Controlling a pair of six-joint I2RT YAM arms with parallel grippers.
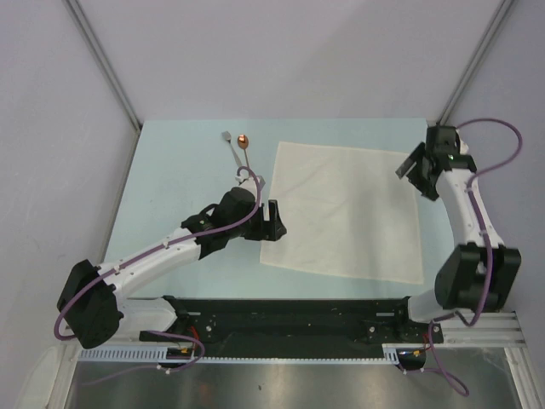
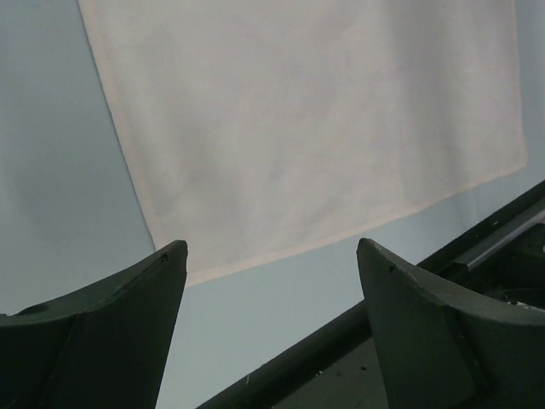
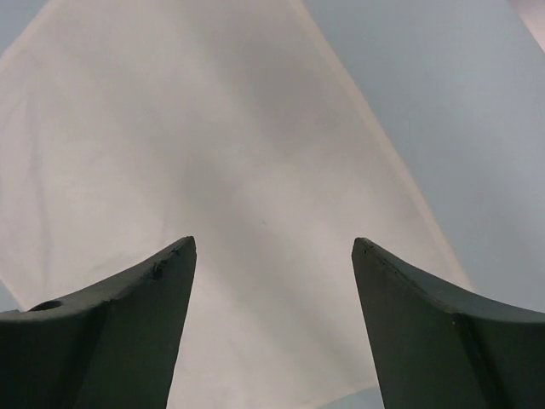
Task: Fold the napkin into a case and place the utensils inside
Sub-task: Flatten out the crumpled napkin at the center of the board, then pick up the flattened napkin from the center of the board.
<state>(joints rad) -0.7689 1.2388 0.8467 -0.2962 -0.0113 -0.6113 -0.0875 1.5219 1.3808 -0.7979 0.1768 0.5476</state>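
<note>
- The napkin [image 1: 345, 209] is lying flat in a single layer on the table [image 1: 179, 170], centre-right. No fold in it yet, so I'd say the case part hasn't started.
- Fork [image 1: 228, 136] and spoon [image 1: 244, 141] sit side by side near the far edge, just off the napkin's far-left corner and not touching it.
- Left gripper [image 1: 278, 218] hangs right at the napkin's left edge, jaws spread wide with nothing in them. Its wrist cam shows the near-left corner just ahead of the fingers.
- Right gripper [image 1: 411, 170] is by the far-right corner, also wide apart and empty. Cloth fills most of its wrist view.
- Handling guess: thin, light, floppy cloth that won't hold any shape by itself. Pinch it at a corner or right on the edge, since grabbing the middle would just bunch it up.
- The fingers probably need to come right down to the tabletop to catch that one layer.
- It'll likely slide on the smooth surface if dragged, so lift and carry it over.
- The cutlery is hard, slim and lying flat, probably slippery. The handles look like the best place to grab.
</note>
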